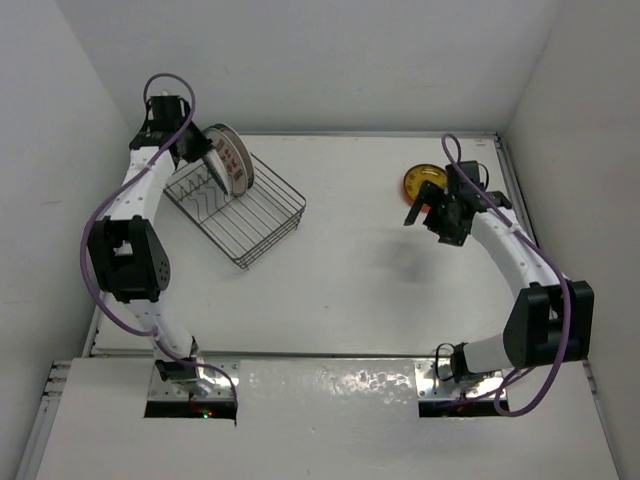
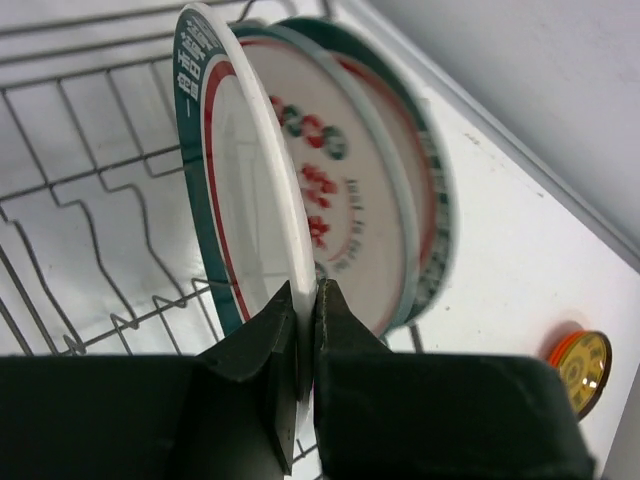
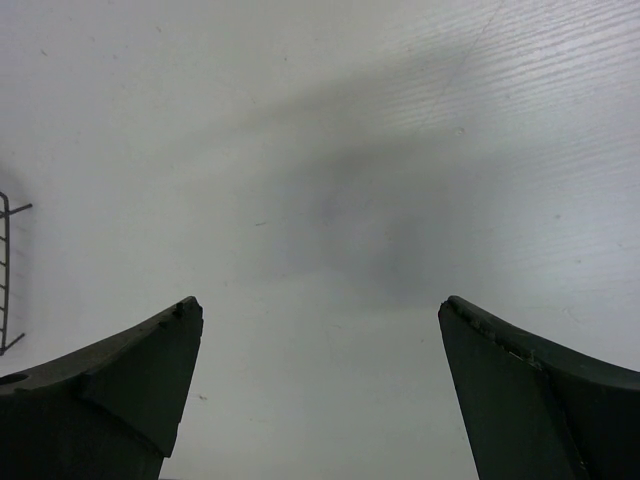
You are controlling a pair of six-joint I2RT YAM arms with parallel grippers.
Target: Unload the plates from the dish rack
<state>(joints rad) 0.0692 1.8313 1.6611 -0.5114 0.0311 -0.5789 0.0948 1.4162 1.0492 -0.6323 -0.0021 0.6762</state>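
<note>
Top external view: the dish rack point(image 1: 245, 215) sits toward 10 o'clock from the middle of the table point(image 1: 350, 290), turned cornerwise. The white plates point(image 1: 230, 153), with green-and-red rim bands, stand on edge at the rack's 11 o'clock end. The left gripper point(image 1: 207, 165) meets them from the 9 o'clock side; its grip cannot be read from this height. Toward 2 o'clock a small yellow-orange plate point(image 1: 420, 182) lies flat on the table, well apart from the rack. The right gripper point(image 1: 428, 212) hangs just on the 6 o'clock side of that plate.

Left wrist view: the left gripper point(image 2: 308, 300) is pinched tight on the rim of the front white plate point(image 2: 240, 200), one finger on each face at the plate's 6 o'clock edge. That plate stands upright among the rack's wire dividers point(image 2: 90, 200). A second white plate point(image 2: 350, 200) stands close behind it toward 3 o'clock, its face printed in red and green. More rim edges show behind it, too blurred to count. At 4 o'clock, far off on the table, lies the small yellow-orange plate point(image 2: 582, 368), with an orange edge beneath it.

Right wrist view: the right gripper point(image 3: 320, 303) is spread wide and holds nothing, with both dark fingers point(image 3: 130, 390) above bare white table point(image 3: 330, 130). A bit of the rack's wire point(image 3: 6, 270) shows at the 9 o'clock edge.
</note>
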